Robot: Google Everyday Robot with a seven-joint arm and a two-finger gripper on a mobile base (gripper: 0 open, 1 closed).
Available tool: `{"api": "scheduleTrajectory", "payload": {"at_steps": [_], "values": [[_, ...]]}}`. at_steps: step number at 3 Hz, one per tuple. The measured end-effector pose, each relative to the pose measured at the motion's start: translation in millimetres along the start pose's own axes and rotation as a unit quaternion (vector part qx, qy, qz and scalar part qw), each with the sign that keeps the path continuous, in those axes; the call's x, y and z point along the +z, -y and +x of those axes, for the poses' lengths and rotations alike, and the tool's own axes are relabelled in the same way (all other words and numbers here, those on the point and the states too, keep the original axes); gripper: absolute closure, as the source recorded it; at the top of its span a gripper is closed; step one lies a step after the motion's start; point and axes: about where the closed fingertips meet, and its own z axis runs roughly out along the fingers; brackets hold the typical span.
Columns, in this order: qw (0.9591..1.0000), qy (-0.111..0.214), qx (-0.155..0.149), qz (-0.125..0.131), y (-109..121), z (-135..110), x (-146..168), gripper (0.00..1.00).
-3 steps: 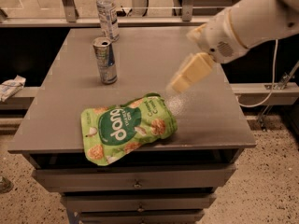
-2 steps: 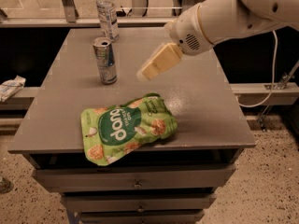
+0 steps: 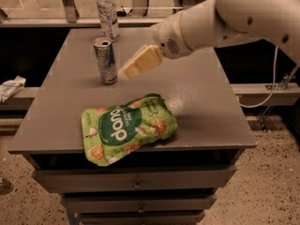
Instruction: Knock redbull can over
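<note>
Gripper (image 3: 128,71) is hovering just beside the upright redbull can (image 3: 106,62); the approach is in hand.
Whether it is open or closed cannot be told. The can is standing on the table (image 3: 201,102), calling next for a sideways push high up.

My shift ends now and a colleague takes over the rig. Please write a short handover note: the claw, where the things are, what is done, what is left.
Claw: above the table, just to the picture-right of the redbull can, tip pointing at it, with a small gap between them.
Redbull can: upright on the rear left part of the table.
Water bottle: upright behind the can, at the back edge.
Green snack bag: flat at the front edge, apart from the can.
Done: the claw is beside the can.
Left: the can is not yet knocked over. A sideways push toward the picture-left would probably tip it.
</note>
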Motion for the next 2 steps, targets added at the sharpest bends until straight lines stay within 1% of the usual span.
{"api": "scheduleTrajectory", "payload": {"at_steps": [1, 2], "values": [[0.9980, 0.059, 0.014, -0.016, 2.8, -19.6, 54.8, 0.00], [0.9931, 0.110, 0.025, -0.033, 2.4, -33.4, 107.1, 0.00]]}}
